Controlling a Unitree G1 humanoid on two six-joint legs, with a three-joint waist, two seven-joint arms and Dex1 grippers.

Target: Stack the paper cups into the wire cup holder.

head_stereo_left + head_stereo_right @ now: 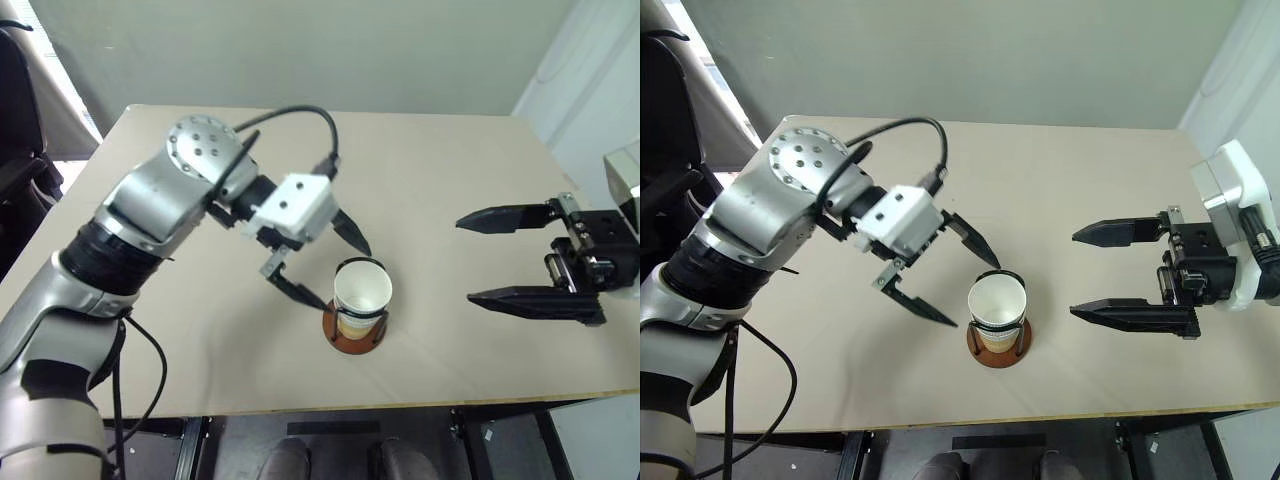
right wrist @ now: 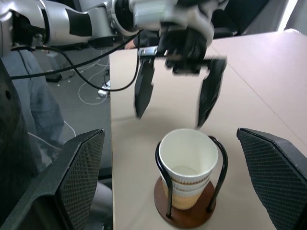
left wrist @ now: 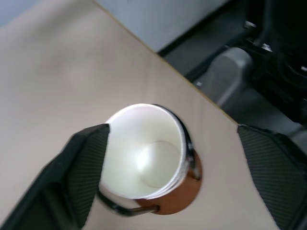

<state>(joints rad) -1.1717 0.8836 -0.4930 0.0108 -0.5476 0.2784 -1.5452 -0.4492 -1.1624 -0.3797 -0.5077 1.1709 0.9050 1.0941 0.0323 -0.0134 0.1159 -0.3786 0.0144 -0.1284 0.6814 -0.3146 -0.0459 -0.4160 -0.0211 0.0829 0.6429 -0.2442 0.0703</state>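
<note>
The paper cups (image 1: 362, 296) sit nested in one stack, white inside with tan bands low down, standing upright in the wire cup holder (image 2: 221, 160). Its reddish-brown base (image 1: 350, 341) rests on the table near the front edge. My left gripper (image 1: 342, 276) hovers just above and to the left of the stack's rim, open, with one finger on each side and nothing held. It also appears beyond the cups as the left gripper (image 2: 169, 120) in the right wrist view. My right gripper (image 1: 466, 260) is open and empty, off to the right of the holder and pointing at it.
The beige table (image 1: 450, 160) stretches wide behind and to both sides of the holder. Its front edge (image 1: 400, 405) runs just below the holder. A black cable (image 1: 300, 115) loops over my left wrist. A dark chair (image 1: 15, 120) stands beyond the table's left edge.
</note>
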